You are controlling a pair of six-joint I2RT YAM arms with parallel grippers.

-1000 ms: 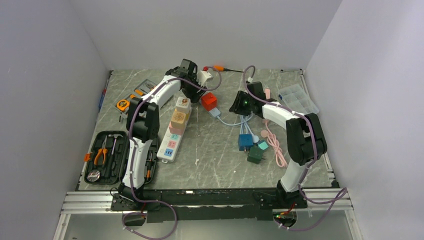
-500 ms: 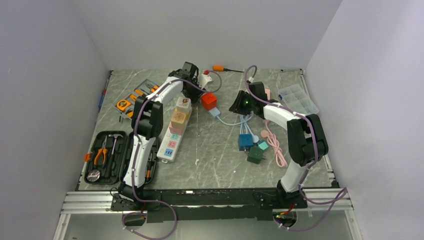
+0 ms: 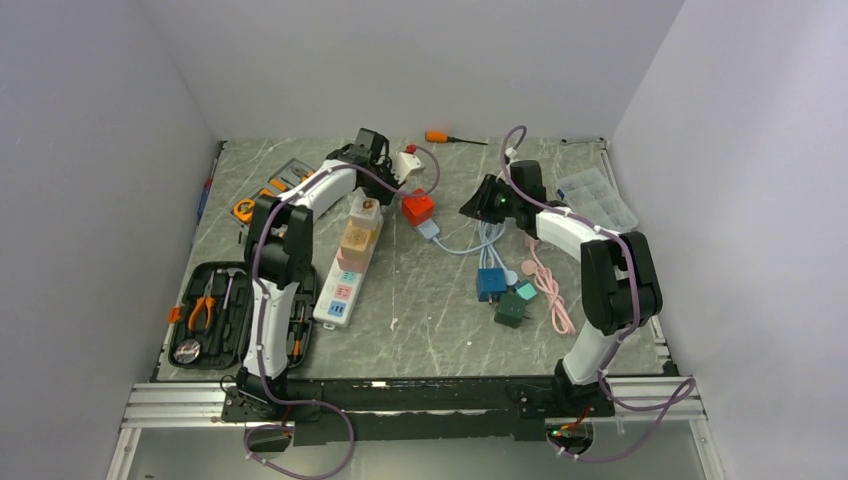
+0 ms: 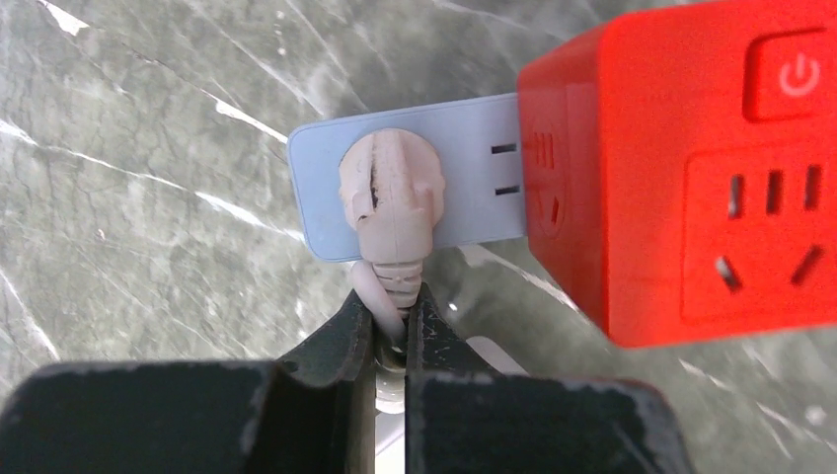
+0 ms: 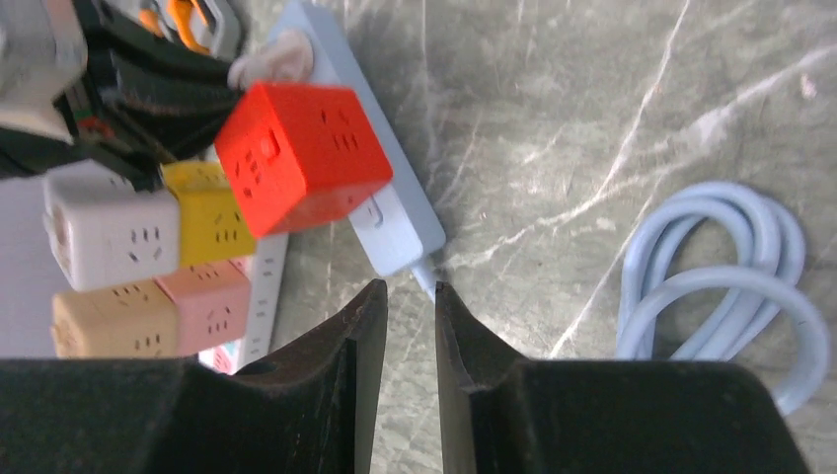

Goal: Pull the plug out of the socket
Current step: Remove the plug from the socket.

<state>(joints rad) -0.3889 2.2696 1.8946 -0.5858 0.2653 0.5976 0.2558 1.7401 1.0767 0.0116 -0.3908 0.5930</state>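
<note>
A beige plug [image 4: 387, 193] sits in a light blue socket strip [image 4: 464, 188] lying flat on the marble table. A red cube socket [image 4: 691, 168] is stuck in the same strip just right of the plug. My left gripper [image 4: 393, 301] is shut on the plug's ribbed cable neck, just behind the plug body. In the top view the left gripper [image 3: 393, 190] hides the plug beside the red cube [image 3: 418, 207]. My right gripper [image 5: 410, 286] hovers over the strip's cable end [image 5: 395, 232], jaws a narrow gap apart with nothing between them. The plug [image 5: 271, 59] shows past the cube.
A white strip carrying coloured cube sockets [image 3: 350, 250] lies left of the blue strip. The strip's blue cable coils [image 5: 730, 286] to the right. Blue [image 3: 490, 283] and green [image 3: 512, 308] cubes, a pink cable [image 3: 548, 285], a clear box [image 3: 597, 197] and an open tool case [image 3: 215, 315] surround them.
My left gripper has closed on the plug's cable neck. The right gripper has narrowed a little, and its wrist has shifted slightly back and to the right.
</note>
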